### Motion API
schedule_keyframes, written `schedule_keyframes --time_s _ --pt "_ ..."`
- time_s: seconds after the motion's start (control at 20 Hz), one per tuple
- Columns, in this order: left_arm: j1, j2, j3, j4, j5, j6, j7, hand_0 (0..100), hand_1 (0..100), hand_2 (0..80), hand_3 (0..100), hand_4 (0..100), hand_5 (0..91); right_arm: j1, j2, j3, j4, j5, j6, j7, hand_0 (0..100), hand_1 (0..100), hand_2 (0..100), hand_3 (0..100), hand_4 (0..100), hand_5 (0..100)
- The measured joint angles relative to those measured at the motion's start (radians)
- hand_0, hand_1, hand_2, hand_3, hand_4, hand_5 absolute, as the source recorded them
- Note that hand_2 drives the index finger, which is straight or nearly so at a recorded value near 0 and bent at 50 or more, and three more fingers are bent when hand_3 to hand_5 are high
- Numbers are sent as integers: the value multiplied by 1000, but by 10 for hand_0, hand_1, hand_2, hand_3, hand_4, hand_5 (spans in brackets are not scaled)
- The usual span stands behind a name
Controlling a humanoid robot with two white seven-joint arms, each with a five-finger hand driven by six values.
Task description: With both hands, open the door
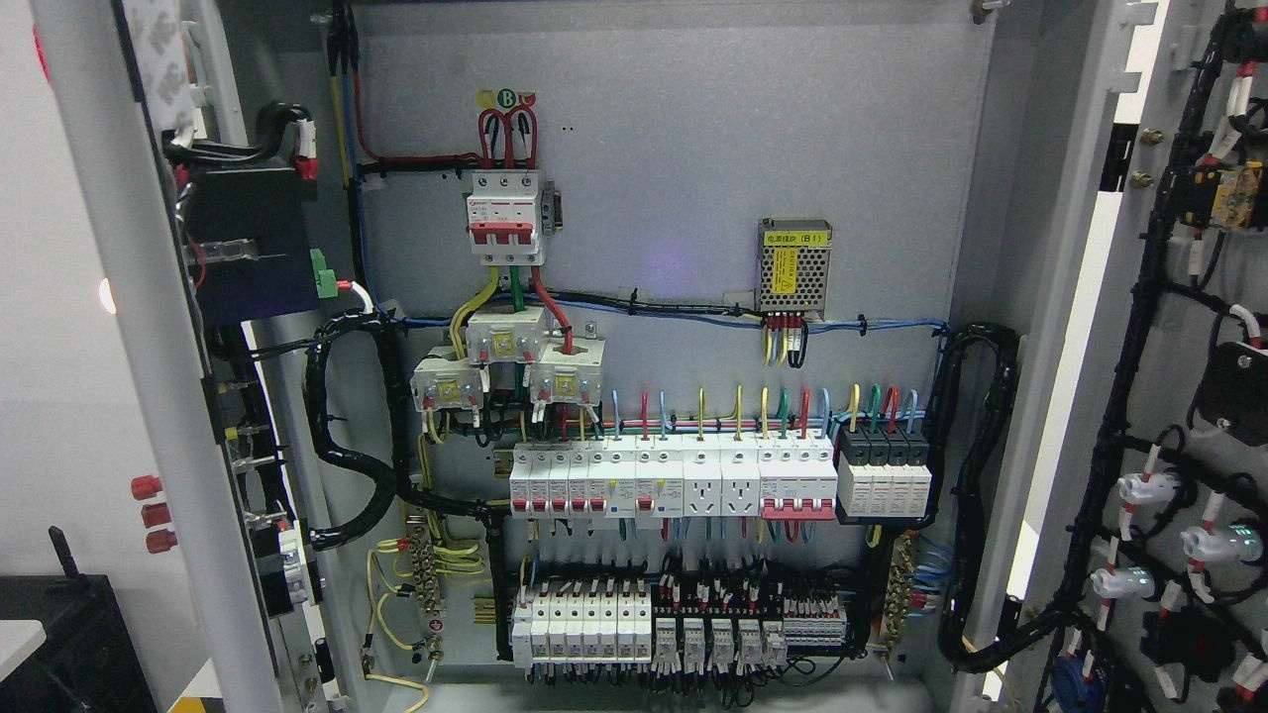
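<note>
Head view of an electrical cabinet, left to right. The left door (149,327) stands swung wide, edge-on to you, its inner wiring exposed. Between the doors you see the back panel (674,168) with its breaker rows (713,480). The right door (1169,396) is likewise swung out, indicator lamps wired along it. Neither hand is in view, so you cannot tell their state. Opening appears complete.

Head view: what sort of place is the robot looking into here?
Probably the inside of an electrical distribution cabinet with both doors swung open: rows of white circuit breakers, a grey perforated metal power supply, and black bundled cable looms.
</note>
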Motion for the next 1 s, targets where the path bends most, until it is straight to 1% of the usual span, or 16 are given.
schedule_keyframes --time_s 0.45,1.0 --pt "0 0 0 0 0 0 0 0 0 0 0 0 0 -2 15 16 6 15 1 0 381 0 0 0 0 0" --pt "0 0 0 0 0 0 0 0 0 0 0 0 0 -8 56 28 12 29 3 0 380 0 0 0 0 0"
